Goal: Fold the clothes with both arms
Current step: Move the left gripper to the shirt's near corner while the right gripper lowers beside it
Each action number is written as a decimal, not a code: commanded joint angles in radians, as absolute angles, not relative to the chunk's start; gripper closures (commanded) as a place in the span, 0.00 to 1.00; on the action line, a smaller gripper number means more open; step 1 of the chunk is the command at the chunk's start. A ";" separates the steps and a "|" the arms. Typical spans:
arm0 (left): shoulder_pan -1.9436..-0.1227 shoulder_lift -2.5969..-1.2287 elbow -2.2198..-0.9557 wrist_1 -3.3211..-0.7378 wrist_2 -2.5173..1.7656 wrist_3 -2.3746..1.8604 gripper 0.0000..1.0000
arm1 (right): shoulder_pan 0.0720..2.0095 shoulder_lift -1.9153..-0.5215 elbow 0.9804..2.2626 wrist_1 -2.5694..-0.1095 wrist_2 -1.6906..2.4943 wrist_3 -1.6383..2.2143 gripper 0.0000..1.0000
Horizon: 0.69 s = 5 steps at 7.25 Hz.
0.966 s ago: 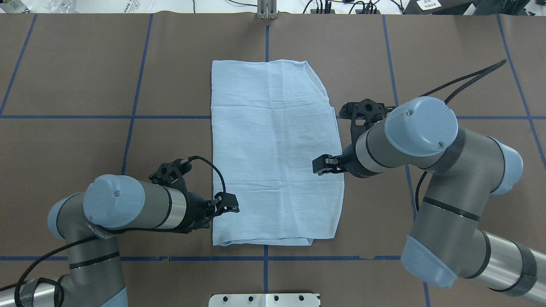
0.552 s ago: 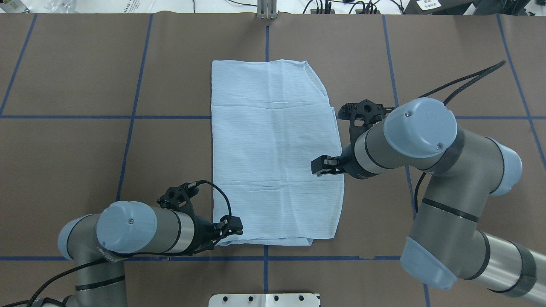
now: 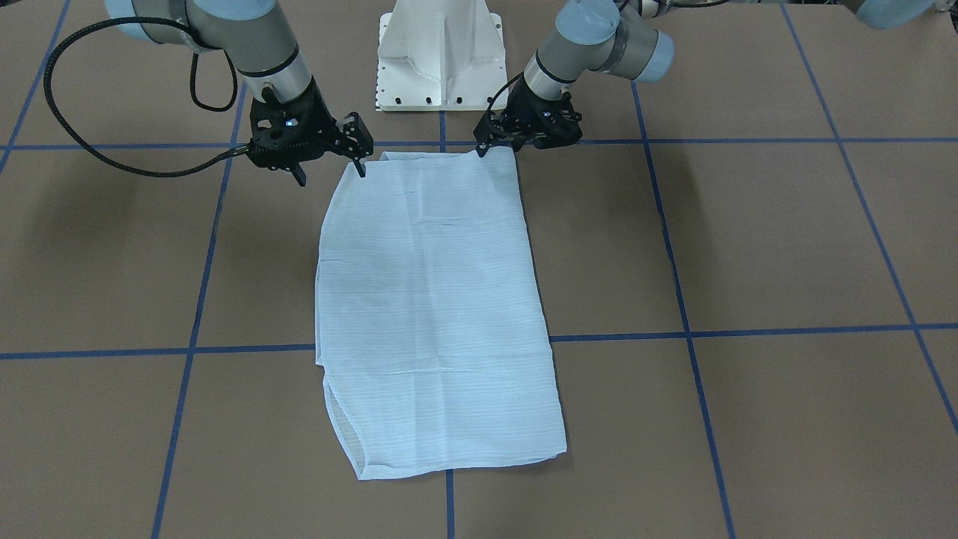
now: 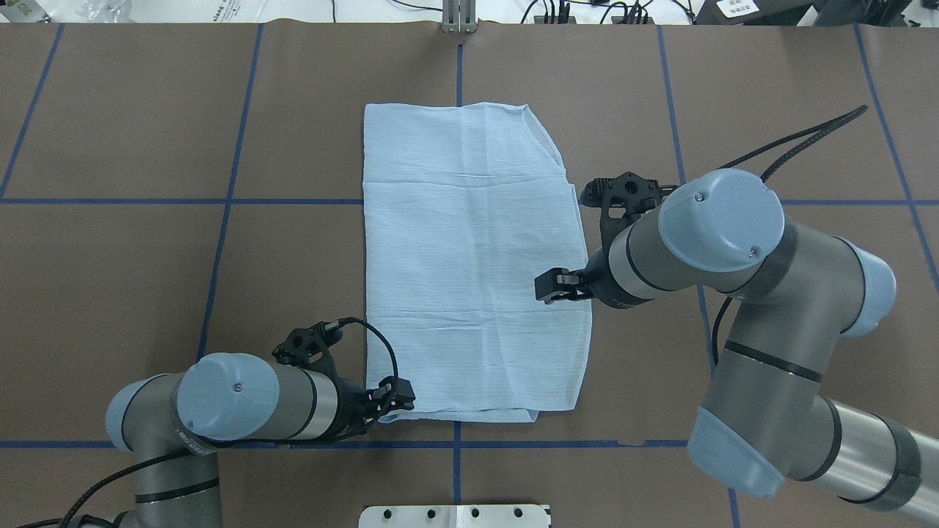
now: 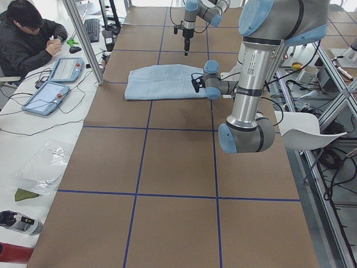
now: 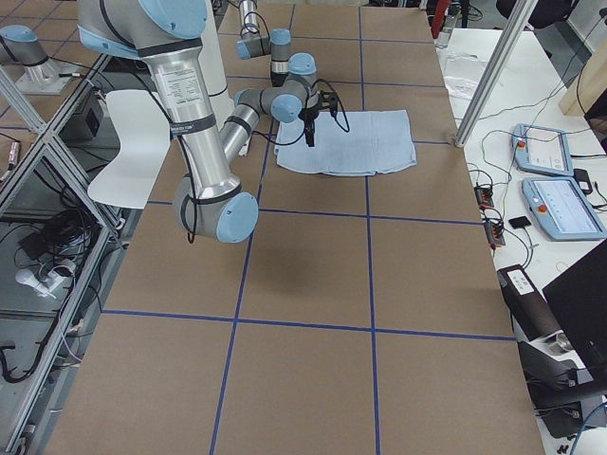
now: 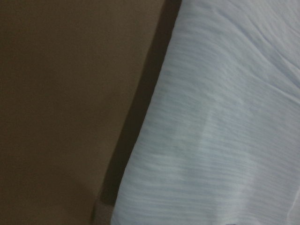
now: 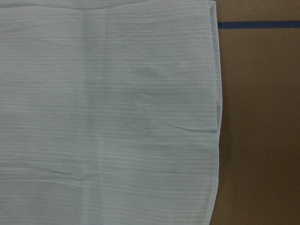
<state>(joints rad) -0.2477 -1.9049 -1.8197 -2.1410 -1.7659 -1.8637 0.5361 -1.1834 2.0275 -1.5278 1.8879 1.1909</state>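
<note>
Two arms worked over one shirt (image 4: 469, 279), which lay flat in the middle of the brown table (image 4: 147, 293). It was folded into a long pale-blue rectangle running from the robot's near side to the far side. Its far right corner was cut off on a slant, and faint creases crossed it from left to right.

The left arm (image 4: 249, 400) reached in low from the near left. The left gripper (image 4: 400, 396) sat right at the shirt's near left corner, down at the level of the cloth. From across the table one tip seemed to meet that corner. Its fingers were parted, but I could not tell how far, or whether they had any fabric between them. The left wrist camera, very close in and blurred, showed only the shirt's edge and its dark shadow on the table.

The right arm (image 4: 704, 235) came in from the right, its wrist bent toward the cloth. The right gripper (image 4: 546, 286) hung above the shirt's right edge, nearer the near end than the far one. In the side views it was clear of the fabric and held nothing. It was wide open. The right wrist camera looked straight down on striped cloth and the right hem.

Blue tape lines (image 4: 227, 220) divided the table into squares. A white pedestal (image 3: 441, 52) stood at the near edge, between the arms. At the left end of the table sat a person in a dark jacket (image 5: 28, 39) beside two tablets.
</note>
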 commanded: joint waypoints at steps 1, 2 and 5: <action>-0.249 -1.910 -1.812 -2.120 -1.752 -1.864 0.19 | 0.535 -1.186 2.025 -1.528 1.887 1.190 0.00; -0.252 -1.911 -1.813 -2.118 -1.752 -1.865 0.30 | 0.535 -1.186 2.023 -1.528 1.887 1.190 0.00; -0.262 -1.910 -1.816 -2.118 -1.752 -1.865 0.56 | 0.535 -1.187 2.019 -1.528 1.882 1.190 0.00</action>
